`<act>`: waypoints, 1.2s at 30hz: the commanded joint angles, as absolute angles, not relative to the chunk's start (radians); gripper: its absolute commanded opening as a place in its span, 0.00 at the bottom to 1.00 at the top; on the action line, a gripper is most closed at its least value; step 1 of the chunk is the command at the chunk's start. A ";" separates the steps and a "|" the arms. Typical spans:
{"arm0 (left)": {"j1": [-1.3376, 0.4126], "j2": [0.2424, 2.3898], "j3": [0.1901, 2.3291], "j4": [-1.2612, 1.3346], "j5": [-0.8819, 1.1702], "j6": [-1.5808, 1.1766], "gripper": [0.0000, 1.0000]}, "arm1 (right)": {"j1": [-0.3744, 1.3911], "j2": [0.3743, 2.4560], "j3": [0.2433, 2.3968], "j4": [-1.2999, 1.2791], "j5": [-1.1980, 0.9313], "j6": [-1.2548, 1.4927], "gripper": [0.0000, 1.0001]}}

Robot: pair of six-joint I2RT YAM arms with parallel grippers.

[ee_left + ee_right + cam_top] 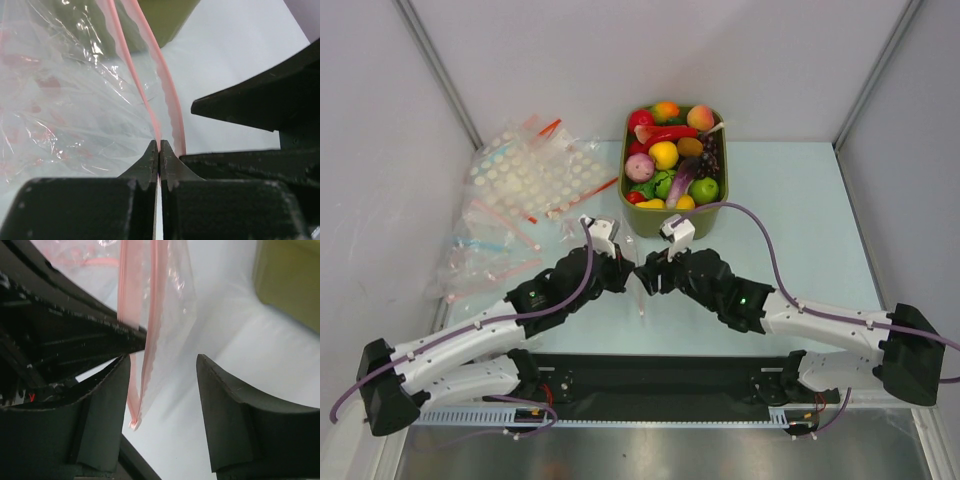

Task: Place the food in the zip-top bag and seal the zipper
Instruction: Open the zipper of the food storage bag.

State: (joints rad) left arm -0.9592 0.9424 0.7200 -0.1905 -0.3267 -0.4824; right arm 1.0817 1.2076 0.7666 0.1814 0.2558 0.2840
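All food (664,155) in olive tub (655,224); left hand (159,147) pinches zipper (174,112).

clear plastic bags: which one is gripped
The plain clear bag with the pale pink strip, pinched in the left gripper; the white-dotted bags lie aside.

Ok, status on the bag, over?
Left fingers shut on the pink strip of the bag. Right fingers open, straddling the bag edge. Food in the tub. Nothing blocking.
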 commanded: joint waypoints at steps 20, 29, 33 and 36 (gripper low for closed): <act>-0.962 1.002 0.776 -0.153 -0.270 -0.408 0.00 | 1.054 1.169 0.772 0.173 0.354 0.279 0.04; -0.962 1.109 0.884 -0.311 -0.373 -0.445 0.00 | 1.000 1.209 0.767 0.167 0.339 0.330 0.04; -0.963 1.118 0.905 -0.342 -0.367 -0.486 0.00 | 0.940 1.256 0.772 0.146 0.336 0.383 0.03; -0.963 1.114 0.928 -0.395 -0.399 -0.550 0.00 | 0.856 1.275 0.761 0.141 0.241 0.440 0.04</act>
State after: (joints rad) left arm -0.9596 1.1191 0.8639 -0.3328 -0.3569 -0.4713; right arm 0.9123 1.2629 0.7662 0.1310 0.2920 0.3683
